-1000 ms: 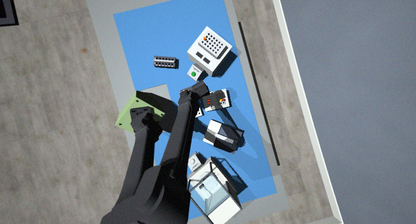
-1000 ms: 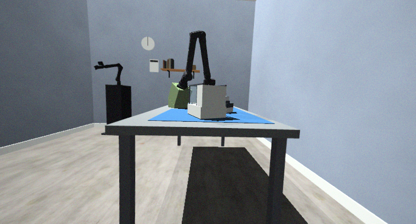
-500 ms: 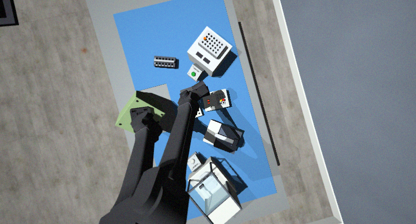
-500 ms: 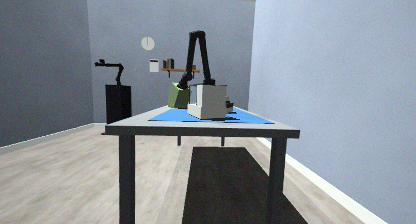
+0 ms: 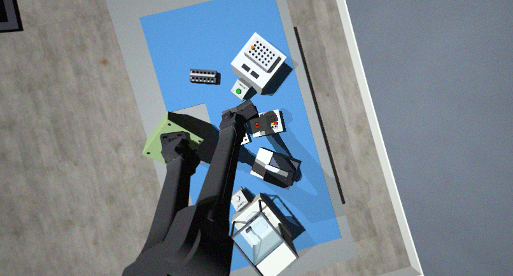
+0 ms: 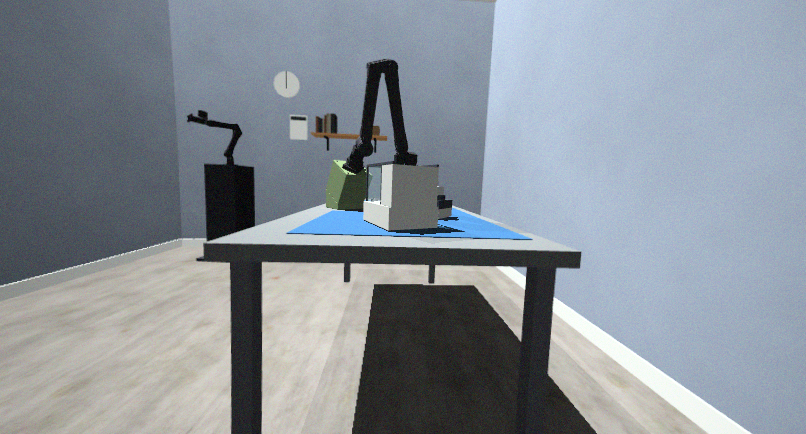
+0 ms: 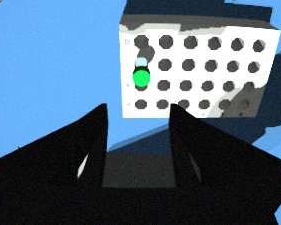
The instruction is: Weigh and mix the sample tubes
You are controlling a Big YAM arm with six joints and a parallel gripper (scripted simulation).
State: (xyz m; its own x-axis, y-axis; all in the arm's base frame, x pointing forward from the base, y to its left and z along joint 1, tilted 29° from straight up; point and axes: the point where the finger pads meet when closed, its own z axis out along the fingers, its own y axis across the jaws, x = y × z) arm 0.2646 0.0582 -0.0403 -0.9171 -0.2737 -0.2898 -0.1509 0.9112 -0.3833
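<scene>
- Pale grey and slab-edged, the counter (image 5: 123,30) (image 6: 394,255) stands on dark square legs (image 6: 245,340).
- A bright blue mat (image 5: 172,41) (image 6: 327,227) covers much of its top, with a grey border showing around it.
- The floor (image 5: 71,95) (image 6: 124,340) has a pale, wood-like grain, and a broad dark patch lies under the counter.
- Blue-grey walls (image 6: 648,120) meet it at white skirting. On the far one are a round clock (image 6: 286,84), a white sheet with a dark band (image 6: 298,127), and an orange-brown shelf (image 6: 344,135) carrying books (image 6: 331,123).
- A black pedestal (image 6: 228,199) beyond the counter carries a second dark arm (image 6: 235,135).
- The working arm (image 5: 219,166) (image 6: 398,112) rises from a light green block (image 5: 156,141) (image 6: 338,191) and folds over to the stations.
- Its pincer (image 5: 247,109) (image 6: 407,159) (image 7: 138,112) has its fingers apart, with nothing between them.
- Green-capped tube B (image 7: 141,78) stands in the white rack (image 5: 245,140) (image 7: 152,76), at row C, column 1.
- A yellow cap (image 5: 272,123) shows at the dry block (image 5: 279,116); its exact bore cannot be told.
- The white mixer (image 5: 238,64) bears an orange cap (image 5: 252,47), and the glass-boxed balance (image 5: 278,257) (image 6: 414,197) sits on the mat.
</scene>
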